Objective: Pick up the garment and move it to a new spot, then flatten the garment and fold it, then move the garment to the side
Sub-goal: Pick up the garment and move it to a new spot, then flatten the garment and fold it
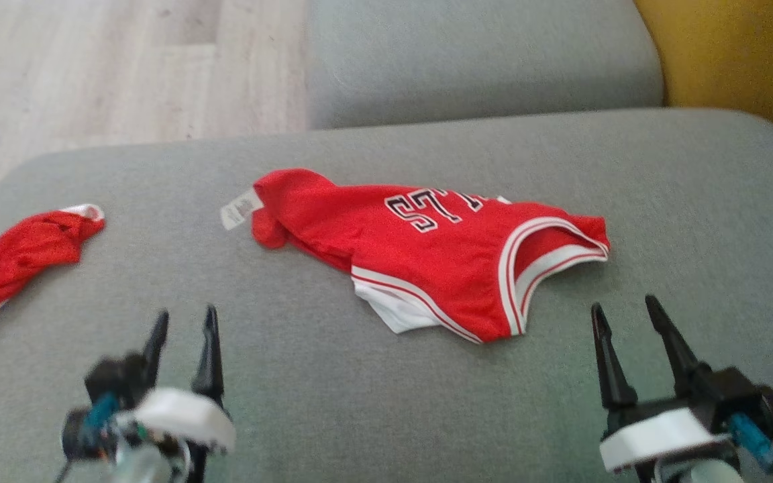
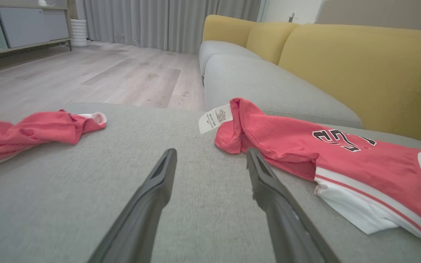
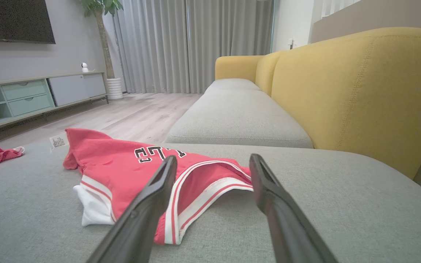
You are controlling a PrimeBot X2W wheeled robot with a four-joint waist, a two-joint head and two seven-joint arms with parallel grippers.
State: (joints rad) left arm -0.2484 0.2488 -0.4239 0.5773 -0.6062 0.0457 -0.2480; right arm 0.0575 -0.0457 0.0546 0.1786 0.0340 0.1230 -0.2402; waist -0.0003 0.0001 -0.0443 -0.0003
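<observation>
- Red basketball jersey [image 1: 427,258], white and red striped trim, black-and-white lettering across it
- Lying rumpled and roughly doubled over, with a white layer poking out at the near edge
- White care label [image 1: 240,209] sticks out at its left end
- Sits about mid grey seat cushion [image 1: 359,402]

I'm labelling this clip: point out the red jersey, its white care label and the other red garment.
red jersey [image 1: 427,261], head view, red panel below the lettering.
white care label [image 2: 216,118], left wrist view, middle of the tag.
other red garment [image 1: 17,258], head view, its bunched middle.
</observation>
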